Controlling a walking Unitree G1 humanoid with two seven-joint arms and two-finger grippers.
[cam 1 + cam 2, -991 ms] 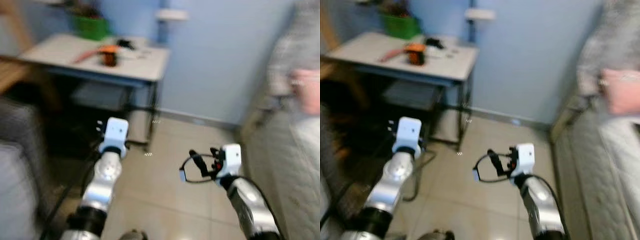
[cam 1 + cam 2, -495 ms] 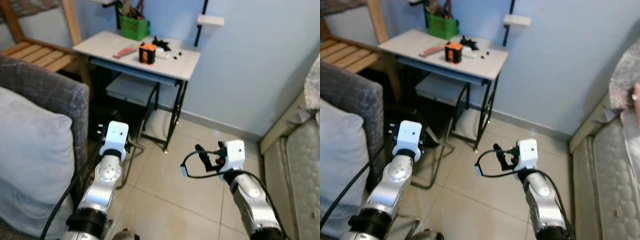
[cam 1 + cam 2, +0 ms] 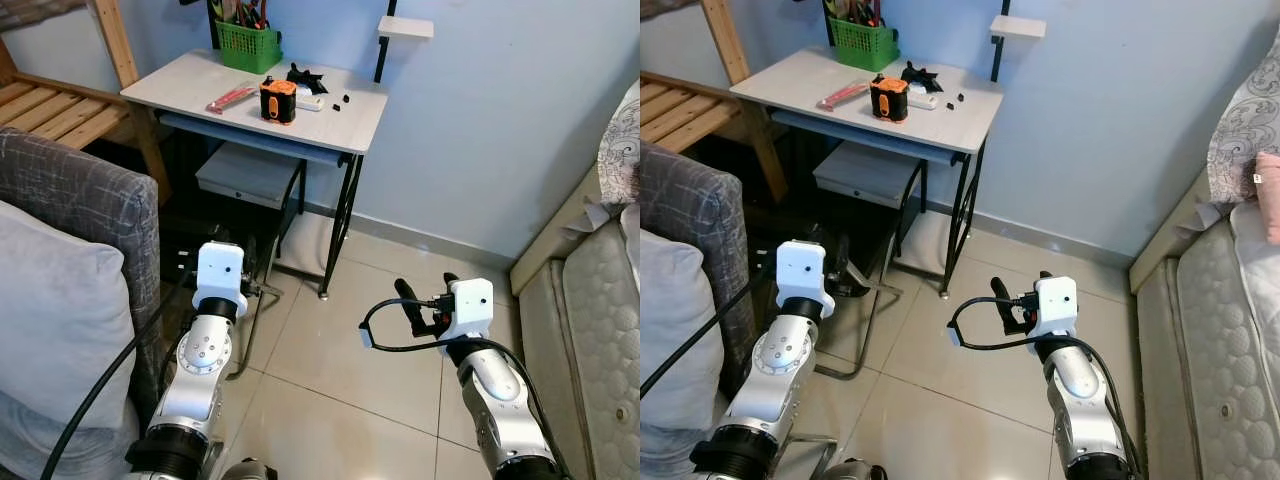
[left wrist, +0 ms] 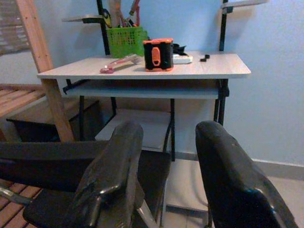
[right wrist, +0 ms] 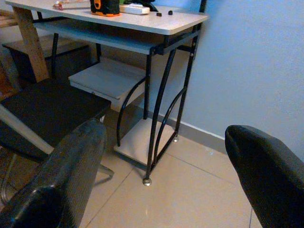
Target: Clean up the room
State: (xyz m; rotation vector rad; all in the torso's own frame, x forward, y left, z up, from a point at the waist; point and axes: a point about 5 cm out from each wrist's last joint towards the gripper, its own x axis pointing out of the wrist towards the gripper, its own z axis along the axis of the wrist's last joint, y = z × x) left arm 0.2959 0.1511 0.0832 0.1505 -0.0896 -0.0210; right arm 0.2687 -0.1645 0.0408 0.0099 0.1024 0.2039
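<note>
Both tools, left tool (image 4: 164,190) and right tool (image 5: 166,180), hang spread apart and empty over the floor (image 3: 330,370); the orange box (image 3: 274,101) sits well ahead on the table (image 3: 190,85).

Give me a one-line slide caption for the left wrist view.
Open left claw faces a small desk bearing an orange-and-black device, a green basket of tools and a pink tool.

Small black bits (image 3: 347,99) on the desk (image 3: 190,85) too small to identify
</note>
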